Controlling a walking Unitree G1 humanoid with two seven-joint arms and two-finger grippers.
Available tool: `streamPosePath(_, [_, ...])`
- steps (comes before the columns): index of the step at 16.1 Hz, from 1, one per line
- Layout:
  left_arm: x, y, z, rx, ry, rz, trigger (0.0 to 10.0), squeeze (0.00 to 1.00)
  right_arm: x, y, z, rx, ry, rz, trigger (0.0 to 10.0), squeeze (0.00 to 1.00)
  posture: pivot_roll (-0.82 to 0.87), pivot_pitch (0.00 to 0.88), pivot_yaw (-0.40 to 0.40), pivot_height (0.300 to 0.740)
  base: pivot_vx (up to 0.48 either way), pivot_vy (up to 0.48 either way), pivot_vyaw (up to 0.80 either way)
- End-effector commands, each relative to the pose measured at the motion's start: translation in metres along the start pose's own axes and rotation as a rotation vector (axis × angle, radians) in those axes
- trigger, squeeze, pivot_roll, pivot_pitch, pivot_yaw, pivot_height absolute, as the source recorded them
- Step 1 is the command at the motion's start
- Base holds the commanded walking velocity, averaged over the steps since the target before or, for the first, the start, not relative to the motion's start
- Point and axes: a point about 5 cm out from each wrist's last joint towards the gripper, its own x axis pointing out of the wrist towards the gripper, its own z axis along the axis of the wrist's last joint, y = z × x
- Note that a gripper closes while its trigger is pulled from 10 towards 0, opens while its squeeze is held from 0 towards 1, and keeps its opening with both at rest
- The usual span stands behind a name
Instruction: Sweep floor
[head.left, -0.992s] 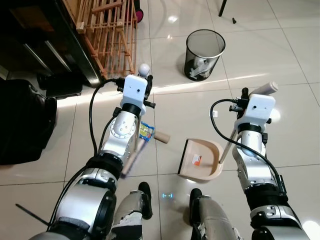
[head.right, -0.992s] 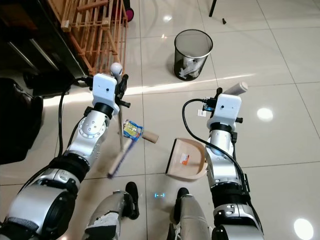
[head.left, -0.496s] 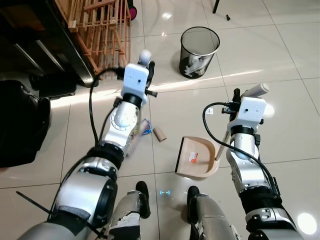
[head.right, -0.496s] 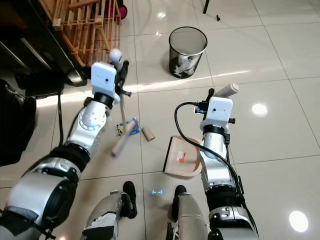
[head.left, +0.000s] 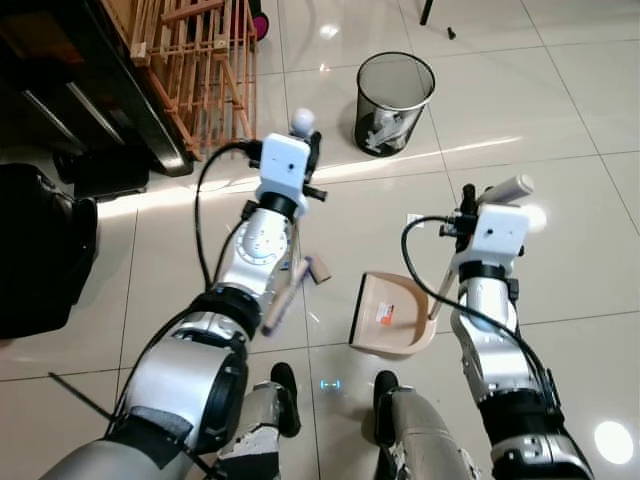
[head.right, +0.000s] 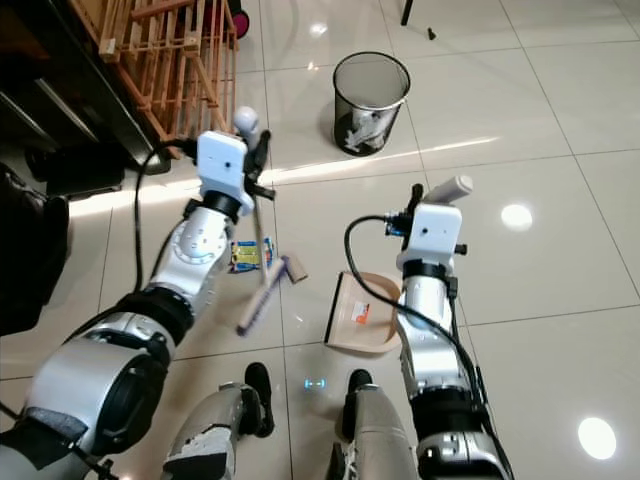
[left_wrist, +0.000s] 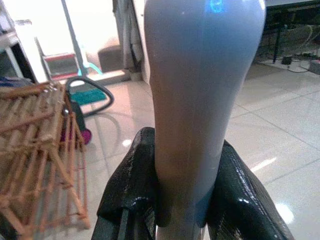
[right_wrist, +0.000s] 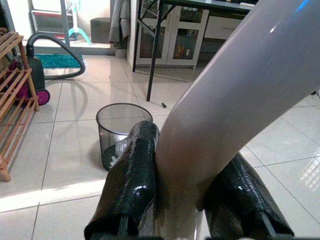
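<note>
Left gripper (left_wrist: 182, 200) is clamped on the broom handle (left_wrist: 200, 90), brush end (head.right: 262, 300) down below it beside the cardboard tube (head.right: 296, 268) and wrapper (head.right: 244, 254). Right gripper (right_wrist: 185, 200) grips the dustpan handle (right_wrist: 240, 95), keeping the dustpan (head.left: 392, 315) open toward that litter.

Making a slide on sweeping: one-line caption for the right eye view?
Left pincer sweeps a broom at a cardboard tube while right pincer holds the dustpan.

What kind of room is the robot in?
Probably a room in a home: shiny tiled floor, a wooden rack, a mesh wastebasket, and a vacuum cleaner near a table.
</note>
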Motion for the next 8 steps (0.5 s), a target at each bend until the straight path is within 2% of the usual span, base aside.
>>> streamPosePath(1, [0.004,-0.005,0.004,0.001,-0.007,-0.030,10.0,0.00,-0.011,0.006,-0.013,-0.001,0.074,0.029,10.0,0.00,-0.10,0.345,0.054,0.740,0.000,0.000,0.00])
streamPosePath(3, [0.003,-0.011,0.002,-0.018,0.003,-0.048,10.0,0.00,-0.016,0.007,-0.012,0.000,0.075,0.034,10.0,0.00,-0.11,0.345,0.057,0.740,0.000,0.000,0.00])
streamPosePath(5, [0.005,-0.023,0.006,-0.098,-0.019,-0.095,10.0,0.00,-0.022,0.008,-0.013,-0.003,0.088,0.043,10.0,0.00,-0.11,0.349,0.055,0.740,0.000,0.000,0.00])
streamPosePath(6, [0.007,-0.032,0.010,-0.169,-0.037,-0.160,10.0,0.00,-0.022,0.008,-0.013,-0.003,0.093,0.045,10.0,0.00,-0.10,0.360,0.056,0.740,0.000,0.000,0.00])
streamPosePath(7, [0.008,-0.037,0.012,-0.192,-0.046,-0.201,10.0,0.00,-0.022,0.008,-0.013,-0.003,0.096,0.044,10.0,0.00,-0.10,0.373,0.056,0.740,0.000,0.000,0.00])
streamPosePath(8, [0.008,-0.049,0.017,-0.236,-0.067,-0.275,10.0,0.00,-0.020,0.008,-0.014,-0.001,0.105,0.043,10.0,0.00,-0.09,0.386,0.058,0.740,0.000,0.000,0.00])
